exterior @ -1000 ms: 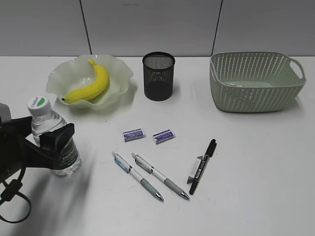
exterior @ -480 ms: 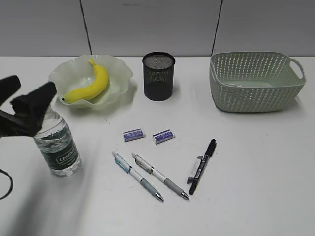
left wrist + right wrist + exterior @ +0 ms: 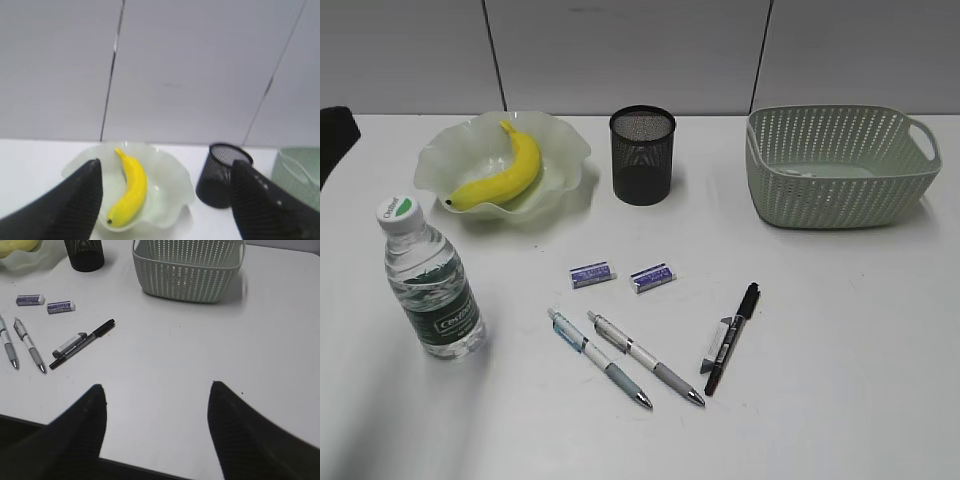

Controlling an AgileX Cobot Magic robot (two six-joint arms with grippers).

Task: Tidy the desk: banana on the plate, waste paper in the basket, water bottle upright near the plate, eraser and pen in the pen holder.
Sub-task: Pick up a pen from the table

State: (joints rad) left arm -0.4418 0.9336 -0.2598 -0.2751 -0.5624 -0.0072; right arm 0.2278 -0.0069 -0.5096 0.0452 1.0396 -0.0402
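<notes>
- On the desk [image 3: 840,330], two erasers [image 3: 592,274] [image 3: 652,277] lie side by side, with two silver pens [image 3: 599,357] [image 3: 645,358] and a black marker [image 3: 730,337] in front of them, well apart from the pen holder [image 3: 642,155].
- The basket [image 3: 838,165] stands at the far right.
- The left gripper [image 3: 165,200] is raised, fingers spread and empty, facing the plate [image 3: 172,187] that holds the banana [image 3: 129,195].
- The water bottle [image 3: 428,279] stands upright near the plate.
- The right gripper [image 3: 156,425] hovers, fingers spread and empty, over bare desk.
</notes>
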